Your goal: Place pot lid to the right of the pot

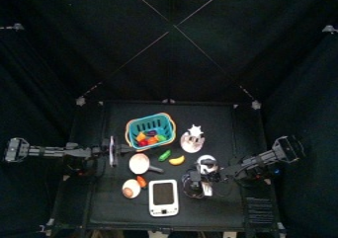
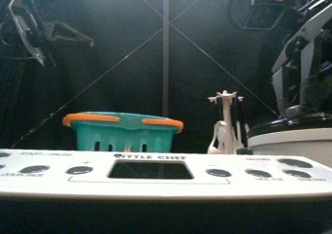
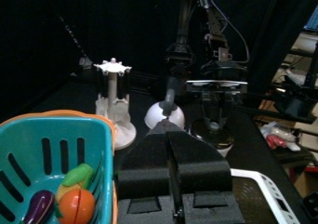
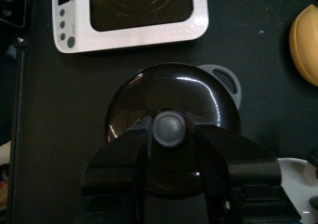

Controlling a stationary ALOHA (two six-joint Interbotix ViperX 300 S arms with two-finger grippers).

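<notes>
The pot lid (image 4: 168, 102) is a dark shiny round disc with a grey knob. It sits on the pot, of which the pale side and a grey handle (image 4: 229, 80) show. My right gripper (image 4: 172, 158) is open right above the lid, one jaw on each side of the knob. In the top view the right gripper (image 1: 199, 185) is at the table's front right and covers the pot and lid. My left gripper (image 3: 178, 167) is shut and empty, and in the top view the left gripper (image 1: 117, 166) rests at the table's left, beside the blue basket (image 1: 149, 131).
A white rectangular device (image 1: 162, 198) lies just left of the pot at the front edge. A silver thing with a white star (image 1: 195, 136) and a white domed thing stand behind the pot. Small fruit pieces (image 1: 173, 159) and a pale round thing (image 1: 140, 163) lie mid-table.
</notes>
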